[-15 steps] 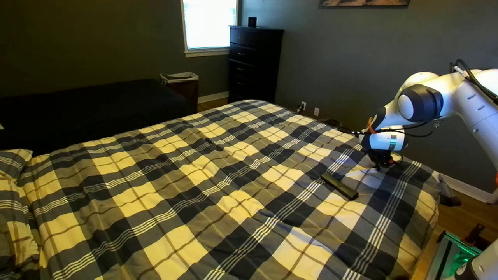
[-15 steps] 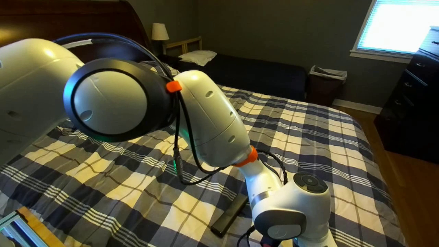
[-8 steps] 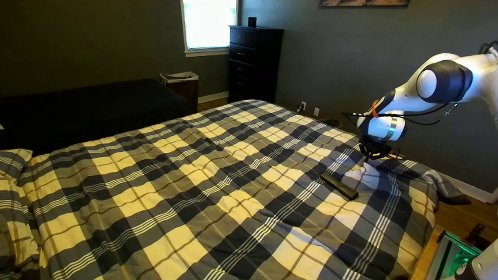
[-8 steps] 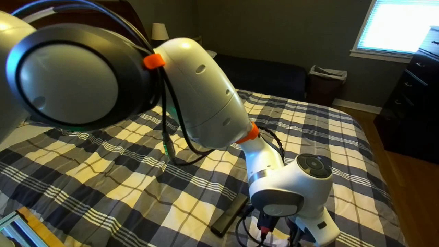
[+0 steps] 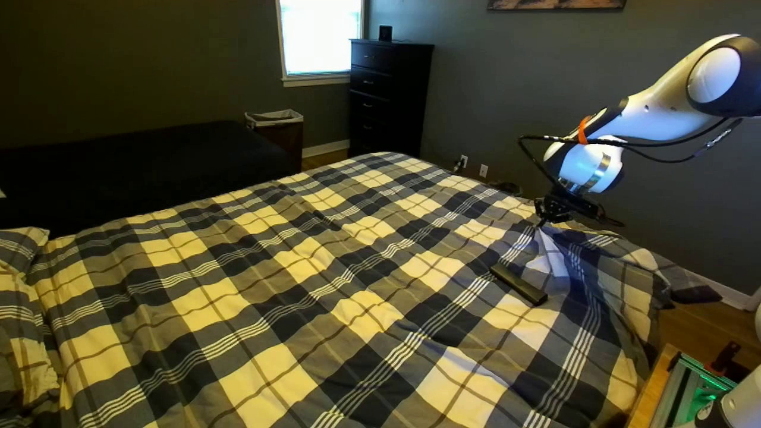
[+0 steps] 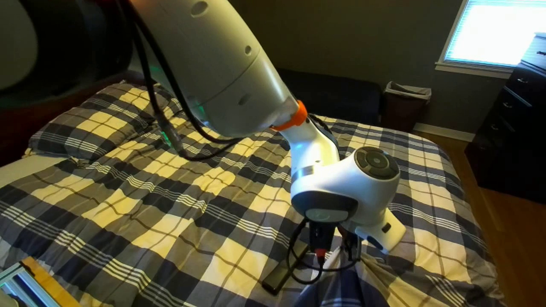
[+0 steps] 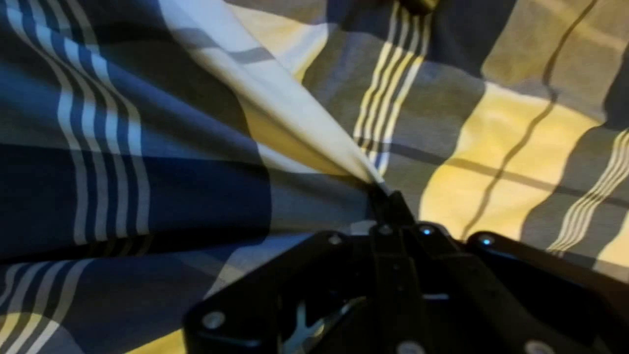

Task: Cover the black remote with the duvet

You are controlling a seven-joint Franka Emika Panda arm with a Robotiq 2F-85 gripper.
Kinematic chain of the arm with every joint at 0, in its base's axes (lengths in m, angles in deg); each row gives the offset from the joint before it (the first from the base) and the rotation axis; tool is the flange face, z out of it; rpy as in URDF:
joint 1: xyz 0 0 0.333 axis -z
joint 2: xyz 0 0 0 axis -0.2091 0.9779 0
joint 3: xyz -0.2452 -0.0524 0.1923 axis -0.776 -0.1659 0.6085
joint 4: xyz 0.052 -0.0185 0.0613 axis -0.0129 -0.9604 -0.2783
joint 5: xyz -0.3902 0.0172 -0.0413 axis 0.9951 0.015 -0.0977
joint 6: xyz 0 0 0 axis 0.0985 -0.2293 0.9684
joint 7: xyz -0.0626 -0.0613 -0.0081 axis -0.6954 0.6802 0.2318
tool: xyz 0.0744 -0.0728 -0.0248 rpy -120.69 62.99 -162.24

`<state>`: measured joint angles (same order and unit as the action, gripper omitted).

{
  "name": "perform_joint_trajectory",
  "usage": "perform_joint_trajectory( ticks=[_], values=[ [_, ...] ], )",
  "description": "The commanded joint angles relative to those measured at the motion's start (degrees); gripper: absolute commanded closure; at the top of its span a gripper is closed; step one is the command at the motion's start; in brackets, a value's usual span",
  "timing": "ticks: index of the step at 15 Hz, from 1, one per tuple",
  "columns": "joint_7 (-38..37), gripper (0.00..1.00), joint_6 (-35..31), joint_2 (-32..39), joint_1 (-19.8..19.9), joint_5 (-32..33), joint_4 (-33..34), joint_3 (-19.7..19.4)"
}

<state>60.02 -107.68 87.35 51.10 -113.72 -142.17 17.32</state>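
The black remote (image 5: 518,284) lies uncovered on the plaid duvet (image 5: 357,309) near the bed's end. It also shows in an exterior view (image 6: 279,273), partly behind a cable. In the wrist view only a small dark end at the top edge (image 7: 420,5) seems to be it. My gripper (image 5: 541,223) is shut on a pinch of the duvet and holds it up in a steep peak beside the remote, on the side towards the bed's edge. In the wrist view the fingertips (image 7: 390,196) are together, with folds of the duvet (image 7: 304,118) running into them.
A black dresser (image 5: 389,98), a laundry hamper (image 5: 274,134) and a dark second bed (image 5: 137,160) stand beyond the bed. A plaid pillow (image 6: 91,123) lies at the head. A metal frame with green light (image 5: 695,386) is beside the bed near the arm's base.
My gripper has risen from the bed surface and shifted slightly towards the remote's far end, pulling the duvet into a peak. Folds formed towards the bed's edge. The remote has not moved.
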Motion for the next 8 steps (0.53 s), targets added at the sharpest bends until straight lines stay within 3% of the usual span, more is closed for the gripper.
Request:
perform_joint_trajectory(
  ticks=[1,8],
  values=[
    [9.15,1.0,0.22,-7.0,0.28,-3.6,-5.59,5.12],
    [24.44,1.0,1.64,-12.59,-0.96,-7.94,-10.27,10.57]
  ],
)
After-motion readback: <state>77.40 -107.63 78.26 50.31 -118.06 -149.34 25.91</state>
